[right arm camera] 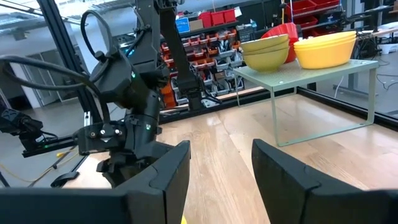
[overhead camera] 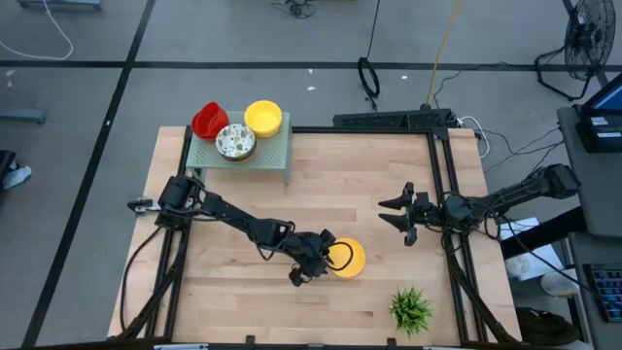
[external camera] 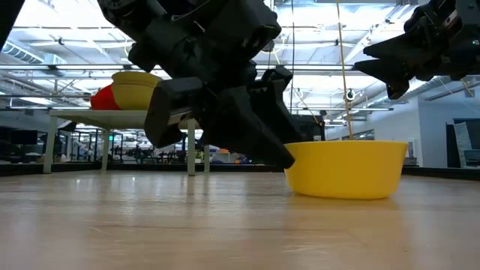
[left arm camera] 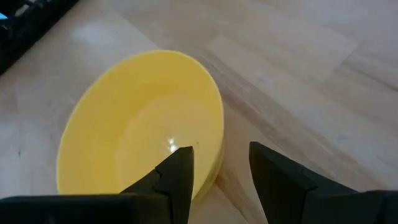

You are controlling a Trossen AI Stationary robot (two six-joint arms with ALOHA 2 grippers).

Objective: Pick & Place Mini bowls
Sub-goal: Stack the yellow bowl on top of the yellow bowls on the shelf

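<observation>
A plain yellow mini bowl (overhead camera: 350, 259) (external camera: 349, 169) (left arm camera: 137, 130) stands upright on its base on the wooden table, near the middle. My left gripper (overhead camera: 328, 258) (left arm camera: 221, 165) is open at the bowl's left side. One finger is over the inside and the other outside the rim, with the wall in the gap between them. I cannot tell whether either finger touches it. My right gripper (overhead camera: 382, 212) (right arm camera: 221, 168) hovers open, right of centre and above the table. Red bowls (overhead camera: 208, 121), a patterned bowl (overhead camera: 235, 142) and a yellow bowl (overhead camera: 262, 117) sit on a small raised shelf (overhead camera: 277, 156).
A small green plant (overhead camera: 410, 309) stands near the table's front right corner. The shelf fills the far left corner. A black frame (overhead camera: 389, 121) runs along the far and right edges. Bare wood lies between the shelf and the yellow bowl.
</observation>
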